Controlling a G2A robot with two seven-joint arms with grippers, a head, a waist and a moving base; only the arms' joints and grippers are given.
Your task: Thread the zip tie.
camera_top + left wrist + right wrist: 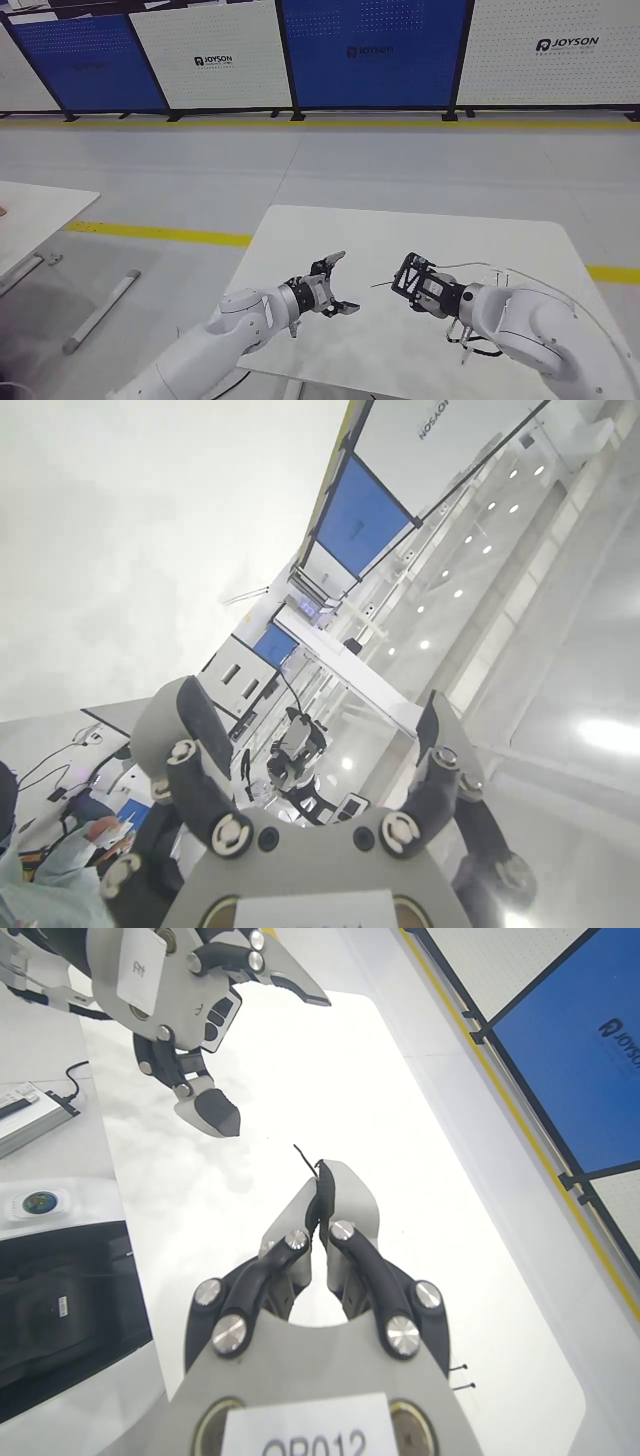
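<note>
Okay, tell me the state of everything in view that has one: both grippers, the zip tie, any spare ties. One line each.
Left gripper: open, empty.
Right gripper: shut on the thin black plastic zip tie.
Zip tie: pinched, short end poking free past the fingertips.
Two more black zip ties: lying loose on the white table, partly hidden.

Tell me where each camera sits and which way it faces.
Top view: above the arms, looking down at the table; both arms show, right gripper shut on the zip tie.
Left wrist view: on that wrist, facing the right gripper past its own open fingers.
Right wrist view: on that wrist, facing the open left gripper over the table.
Both wrist views share both grippers.
</note>
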